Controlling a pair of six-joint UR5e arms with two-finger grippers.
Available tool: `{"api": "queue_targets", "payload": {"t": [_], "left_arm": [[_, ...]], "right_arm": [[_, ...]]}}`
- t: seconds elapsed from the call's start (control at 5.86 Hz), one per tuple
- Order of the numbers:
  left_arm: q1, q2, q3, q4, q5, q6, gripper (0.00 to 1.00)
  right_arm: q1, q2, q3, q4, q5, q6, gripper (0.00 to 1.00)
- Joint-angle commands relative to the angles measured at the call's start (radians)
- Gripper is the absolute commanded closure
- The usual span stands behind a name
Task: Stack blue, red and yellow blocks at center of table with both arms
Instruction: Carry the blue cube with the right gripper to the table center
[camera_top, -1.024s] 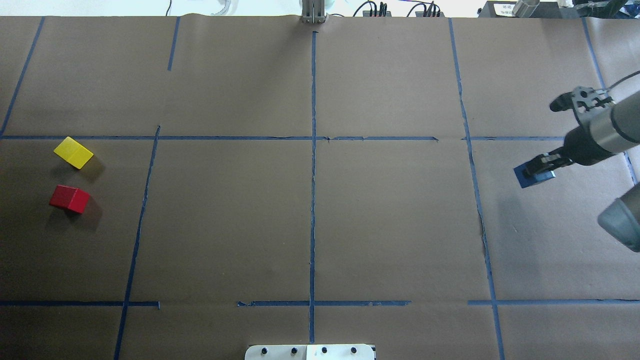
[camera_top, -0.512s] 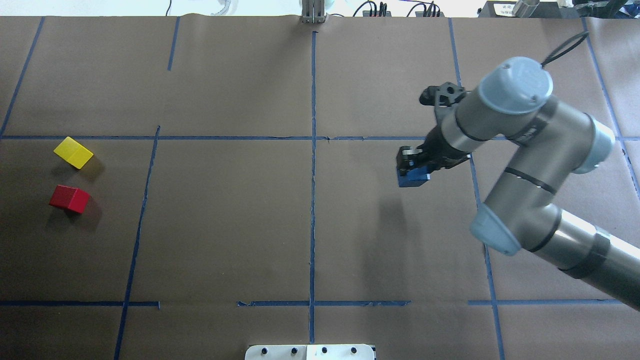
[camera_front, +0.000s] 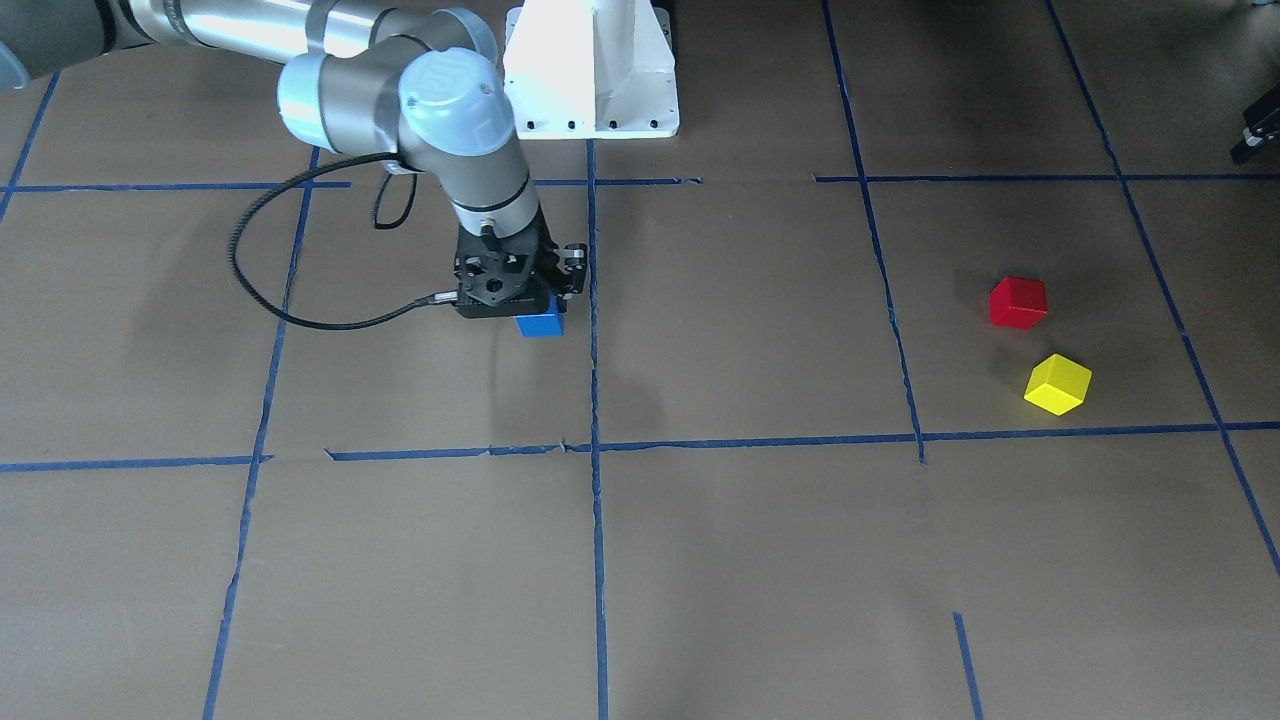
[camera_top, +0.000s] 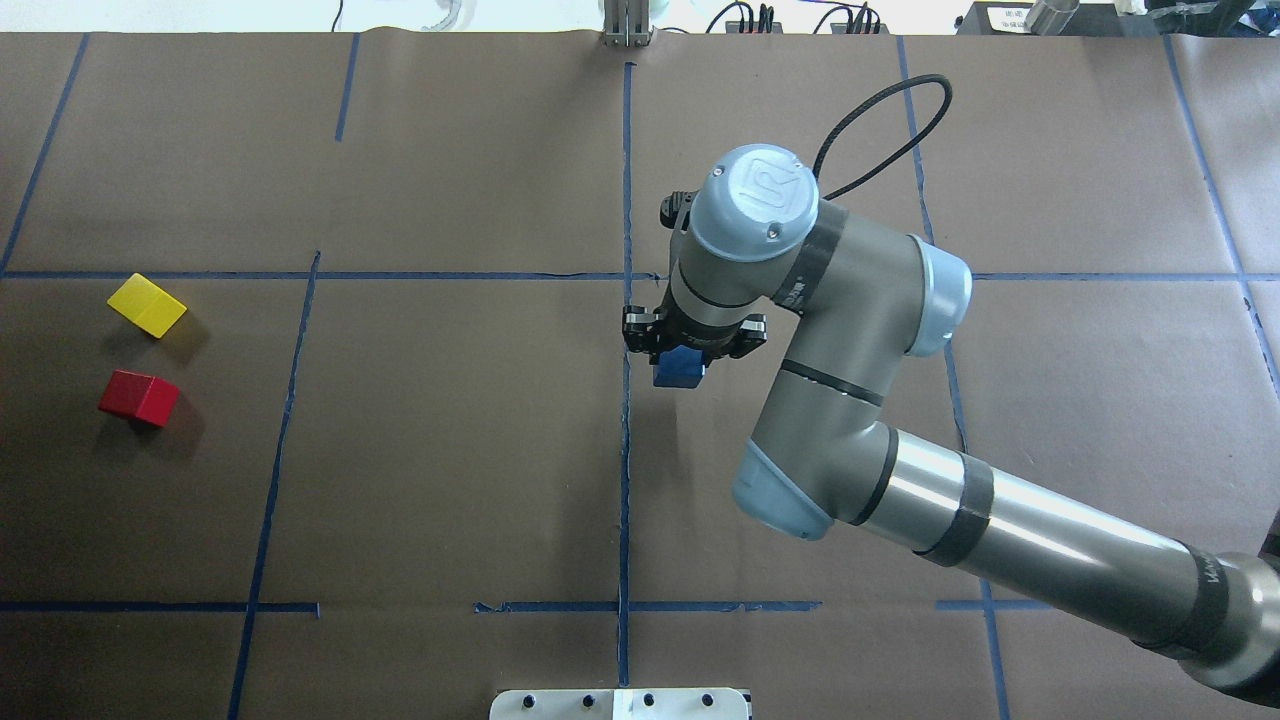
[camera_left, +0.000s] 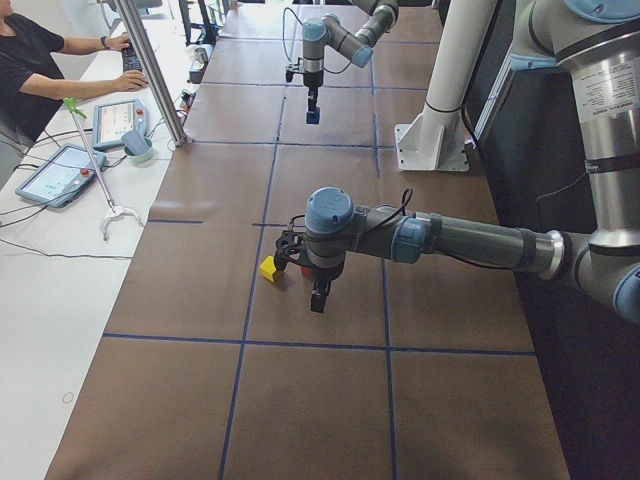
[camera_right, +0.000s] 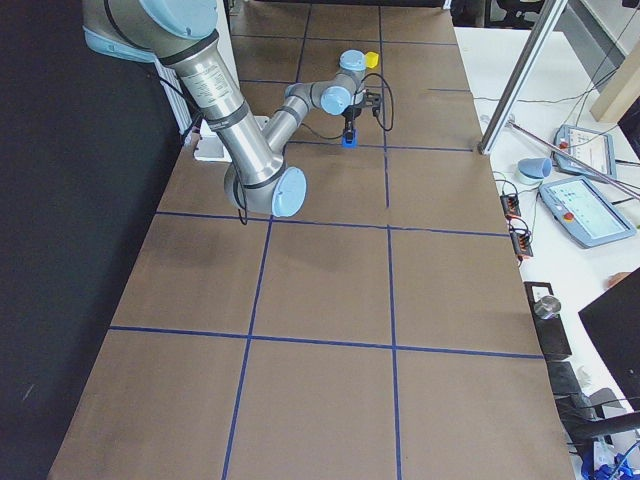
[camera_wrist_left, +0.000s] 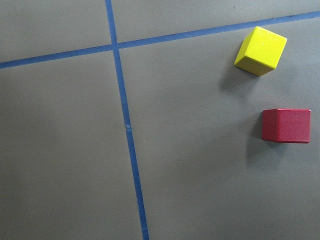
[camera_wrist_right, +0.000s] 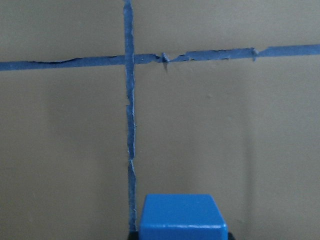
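My right gripper (camera_top: 690, 347) is shut on the blue block (camera_top: 680, 369) and holds it a little above the table, just right of the centre tape line. The block also shows in the front view (camera_front: 541, 324) and at the bottom of the right wrist view (camera_wrist_right: 181, 216). The yellow block (camera_top: 147, 305) and the red block (camera_top: 139, 398) lie side by side on the far left, and both show in the left wrist view (camera_wrist_left: 260, 50) (camera_wrist_left: 285, 125). My left gripper (camera_left: 318, 298) hangs high near them; I cannot tell whether it is open or shut.
Blue tape lines divide the brown paper, with a cross (camera_top: 628, 276) just beyond the blue block. The white robot base plate (camera_top: 620, 703) sits at the near edge. A side bench with tablets (camera_left: 60, 170) and an operator lies beyond the table's far edge.
My right arm has swept left from the table's right edge to the centre line, carrying the blue block. The yellow and red blocks have not moved.
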Motion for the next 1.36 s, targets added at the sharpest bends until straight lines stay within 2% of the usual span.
{"api": "queue_targets", "payload": {"t": [0.0, 0.68, 1.02, 1.19], "left_arm": [[0.001, 0.0, -0.002, 0.0, -0.008, -0.003, 0.0], [0.001, 0.0, -0.005, 0.0, -0.008, -0.003, 0.0], [0.0, 0.0, -0.008, 0.001, -0.008, -0.003, 0.0], [0.0, 0.0, -0.011, 0.001, -0.008, -0.003, 0.0]], "right_arm": [[-0.042, 0.074, -0.119, 0.0, -0.023, -0.003, 1.0], [-0.069, 0.098, -0.162, 0.004, -0.032, -0.01, 0.95], [-0.073, 0.101, -0.167, 0.006, -0.032, -0.01, 0.74], [-0.073, 0.104, -0.168, 0.006, -0.032, -0.01, 0.29]]}}
